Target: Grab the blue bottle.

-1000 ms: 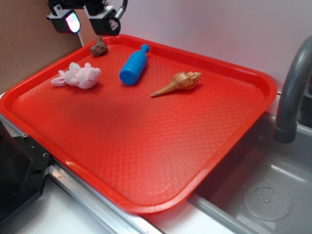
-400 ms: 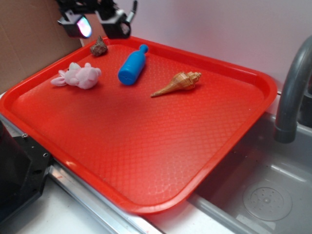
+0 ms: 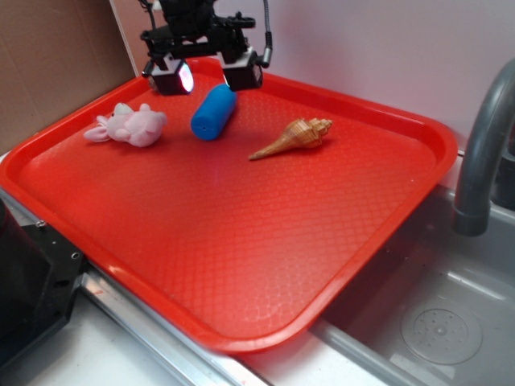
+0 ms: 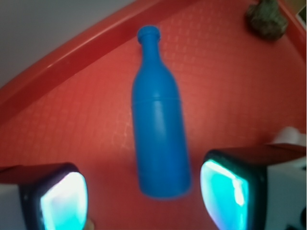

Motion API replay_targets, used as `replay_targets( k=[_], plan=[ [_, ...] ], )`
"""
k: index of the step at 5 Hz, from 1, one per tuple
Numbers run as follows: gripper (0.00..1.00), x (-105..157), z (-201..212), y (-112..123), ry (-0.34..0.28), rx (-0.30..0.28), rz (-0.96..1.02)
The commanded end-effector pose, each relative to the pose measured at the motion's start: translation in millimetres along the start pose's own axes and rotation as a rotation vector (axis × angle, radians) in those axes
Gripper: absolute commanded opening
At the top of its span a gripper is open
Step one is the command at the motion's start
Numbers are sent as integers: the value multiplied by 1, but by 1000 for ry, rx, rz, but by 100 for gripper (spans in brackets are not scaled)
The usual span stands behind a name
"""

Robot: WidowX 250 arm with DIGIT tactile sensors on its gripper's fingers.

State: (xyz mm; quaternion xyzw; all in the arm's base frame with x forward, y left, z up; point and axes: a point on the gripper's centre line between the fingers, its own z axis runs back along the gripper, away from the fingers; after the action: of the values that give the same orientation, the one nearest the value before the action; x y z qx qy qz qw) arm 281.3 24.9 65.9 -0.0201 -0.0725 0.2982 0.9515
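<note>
Fuzzy pink plush (image 3: 129, 126) far-left on the textured red tray (image 3: 241, 241), then gripper (image 3: 206, 76) spread wide above the smooth blue bottle (image 3: 212, 112), which lies flat at tray's back with glossy cylinder body and narrow neck, then ridged spiral shell (image 3: 294, 137).
</note>
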Motion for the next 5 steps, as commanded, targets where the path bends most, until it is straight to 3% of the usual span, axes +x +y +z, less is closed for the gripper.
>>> replay_targets(
  k=[1,2,3,4,5],
  plan=[
    [100,36,-26,-6,16,113,-63],
    [0,38,-33,-4,41,111,-44],
    [0,35,-24,-2,87,81,-45],
    [0,18,15,-2,112,24,-153],
    [0,-17,65,2,28,-21,-314]
  ],
)
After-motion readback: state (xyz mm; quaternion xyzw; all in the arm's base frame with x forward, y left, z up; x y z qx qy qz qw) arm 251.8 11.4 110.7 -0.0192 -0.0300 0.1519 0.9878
